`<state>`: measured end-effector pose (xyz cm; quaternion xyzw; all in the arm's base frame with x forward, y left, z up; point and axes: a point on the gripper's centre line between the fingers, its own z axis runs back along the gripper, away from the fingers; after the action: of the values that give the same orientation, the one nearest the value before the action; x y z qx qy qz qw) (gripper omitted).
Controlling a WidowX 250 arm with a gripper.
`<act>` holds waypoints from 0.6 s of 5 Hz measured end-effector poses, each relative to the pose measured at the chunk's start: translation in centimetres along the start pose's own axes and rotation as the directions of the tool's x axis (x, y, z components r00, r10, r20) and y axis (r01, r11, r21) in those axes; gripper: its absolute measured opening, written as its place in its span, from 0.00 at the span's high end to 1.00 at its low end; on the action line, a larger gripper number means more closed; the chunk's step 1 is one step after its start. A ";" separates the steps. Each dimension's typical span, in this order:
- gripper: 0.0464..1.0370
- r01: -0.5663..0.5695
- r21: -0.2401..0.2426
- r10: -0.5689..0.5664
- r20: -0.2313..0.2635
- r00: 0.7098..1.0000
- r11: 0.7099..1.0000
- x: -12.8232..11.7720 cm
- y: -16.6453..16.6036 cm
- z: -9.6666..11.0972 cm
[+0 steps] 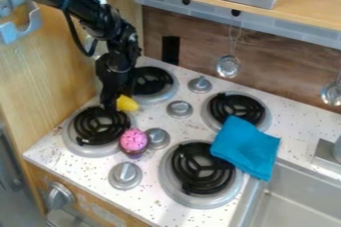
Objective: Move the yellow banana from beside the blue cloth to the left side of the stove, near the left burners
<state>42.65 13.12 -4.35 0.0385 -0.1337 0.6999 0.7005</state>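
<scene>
Hangs with gripper (114, 102) by yellow toy (127, 103) near counter's (48, 146) left edge; can't tell if clamped; might tip pink cupcake (134, 141) by swinging low.

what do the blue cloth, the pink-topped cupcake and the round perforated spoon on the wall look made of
The folded, bright blue cloth looks like soft matte fabric: it drapes over the counter's edge in slack folds. The pink-topped toy cupcake seems to be moulded plastic or rubber, going by its even colour and bumpy top. The silver perforated spoon is probably polished metal, given its bright glints.
</scene>
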 end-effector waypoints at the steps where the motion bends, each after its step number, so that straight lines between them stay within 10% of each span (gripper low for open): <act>1: 0.04 0.073 0.004 -0.073 -0.029 0.997 0.997 -0.3 0.2 1.0; 3: 0.04 0.390 -0.048 -0.393 -0.166 0.905 0.919 -2.0 0.5 4.4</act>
<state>41.65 10.15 -0.66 -0.0009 -0.0671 0.5449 0.8358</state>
